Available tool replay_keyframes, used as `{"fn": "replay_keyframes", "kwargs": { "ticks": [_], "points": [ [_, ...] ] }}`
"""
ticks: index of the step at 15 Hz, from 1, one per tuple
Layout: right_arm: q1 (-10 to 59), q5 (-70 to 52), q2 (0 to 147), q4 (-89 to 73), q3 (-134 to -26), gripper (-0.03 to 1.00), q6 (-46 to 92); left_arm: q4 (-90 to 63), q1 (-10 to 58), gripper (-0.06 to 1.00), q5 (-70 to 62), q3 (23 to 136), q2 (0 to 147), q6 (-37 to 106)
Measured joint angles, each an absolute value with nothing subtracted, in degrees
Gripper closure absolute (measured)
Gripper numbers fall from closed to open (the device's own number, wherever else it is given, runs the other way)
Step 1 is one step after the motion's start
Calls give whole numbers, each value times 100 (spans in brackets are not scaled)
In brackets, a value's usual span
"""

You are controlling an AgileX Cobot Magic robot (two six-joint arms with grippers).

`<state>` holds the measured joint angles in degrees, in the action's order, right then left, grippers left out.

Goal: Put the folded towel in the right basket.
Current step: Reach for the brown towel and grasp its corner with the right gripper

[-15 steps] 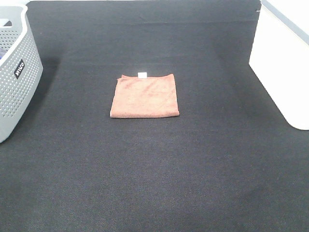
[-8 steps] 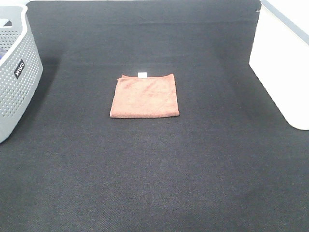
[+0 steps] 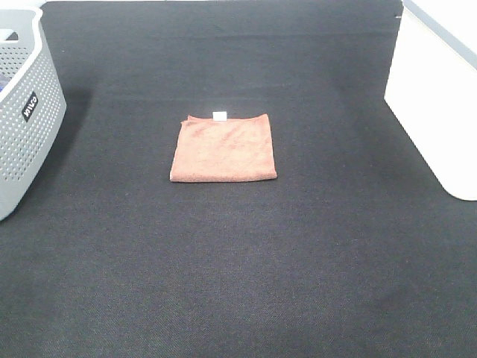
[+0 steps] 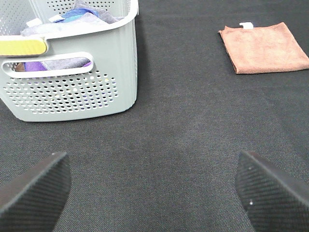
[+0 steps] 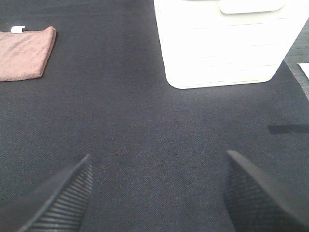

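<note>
Folded brown towel (image 3: 223, 148) lies flat in the middle of the black mat (image 3: 238, 268), white tag (image 3: 220, 115) on its far edge. It sits between the grey left basket (image 3: 26, 112), which has cloths (image 4: 72, 17) inside, and the white right basket (image 3: 436, 97), well apart from both. Both the left gripper (image 4: 154, 193) and the right gripper (image 5: 157, 193) hover over bare mat, fingers spread wide, gripping nothing.

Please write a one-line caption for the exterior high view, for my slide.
Folded brown towel lies on black mat between grey basket and white basket.
</note>
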<state>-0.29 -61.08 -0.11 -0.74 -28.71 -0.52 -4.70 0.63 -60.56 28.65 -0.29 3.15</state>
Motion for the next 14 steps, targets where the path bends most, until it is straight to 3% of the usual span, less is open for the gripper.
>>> {"fn": "replay_keyframes", "kwargs": {
  "ticks": [2,7,14],
  "points": [
    [-29,-6062,143,-74,-2905,27,-52,-470,63,7,-6056,2865,-29,315],
    [-29,-5168,2189,-252,-3741,27,-52,-470,63,7,-6056,2865,-29,315],
    [-29,-5265,5712,-1232,-5947,27,602,-470,63,7,-6056,2865,-29,315]
  ]
}}
